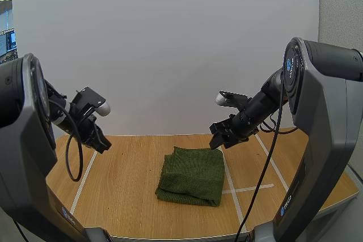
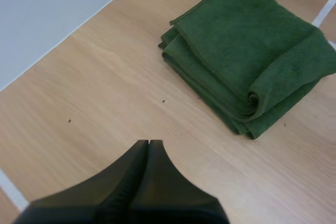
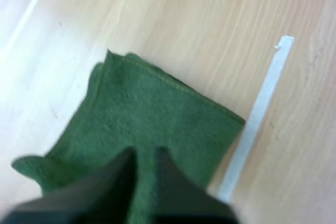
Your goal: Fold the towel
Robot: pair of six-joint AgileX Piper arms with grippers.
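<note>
Towel of dark green terry cloth lies folded into a thick, compact rectangle near the middle of a light wooden table, its right edge just beside a strip of white tape stuck to the tabletop. From the left wrist view the stacked layers show along one side, with a rounded fold at the near corner, so the folding looks essentially complete. Black two-fingered left gripper hangs in the air well apart from the cloth, off to the table's left, its fingers pressed together into one dark wedge with nothing between them; it is on the move. Black two-fingered right gripper hovers above the towel's far right corner, fingers a wide gap apart and empty, with green cloth visible through that gap in its own wrist view, a pose that suggests it has let go of the corner.
</note>
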